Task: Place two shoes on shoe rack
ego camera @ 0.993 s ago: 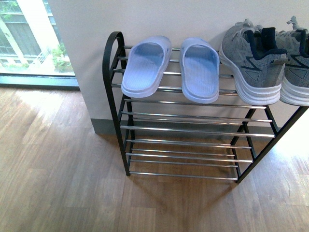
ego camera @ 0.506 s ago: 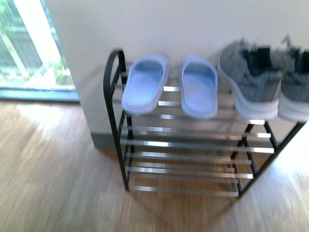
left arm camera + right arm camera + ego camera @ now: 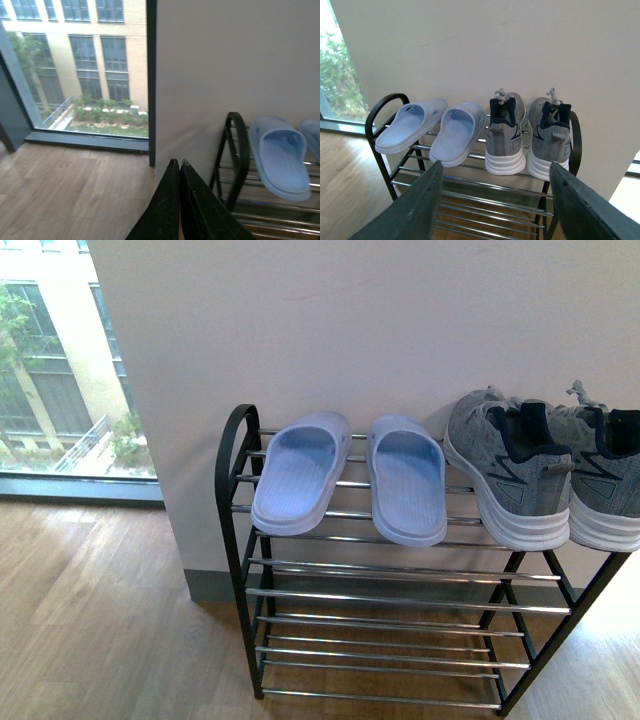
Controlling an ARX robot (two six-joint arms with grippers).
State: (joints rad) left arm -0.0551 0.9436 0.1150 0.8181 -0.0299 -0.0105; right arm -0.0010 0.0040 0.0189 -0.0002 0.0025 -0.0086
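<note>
Sneakers, two: grey knit uppers, thick white soles, dark tongues and heel collars, grey laces. Left sneaker [image 3: 510,475] and right sneaker [image 3: 605,480] sit side by side, heels outward, on the top tier of the shoe rack [image 3: 400,595] at its right end. Rack: black frame, silver rod shelves, against a white wall. Same tier, left end: two pale blue slippers [image 3: 350,480]. Lower tiers bare. Left gripper [image 3: 179,165] fingers pressed together, holding nothing. Right gripper [image 3: 495,175] fingers wide apart, holding nothing.

Bright daylight enters through the large glass window [image 3: 60,370], casting pale glare on the brown wooden floor [image 3: 90,580]; the left wrist view is slightly blurred, the other two are sharp, softly shadowed.
</note>
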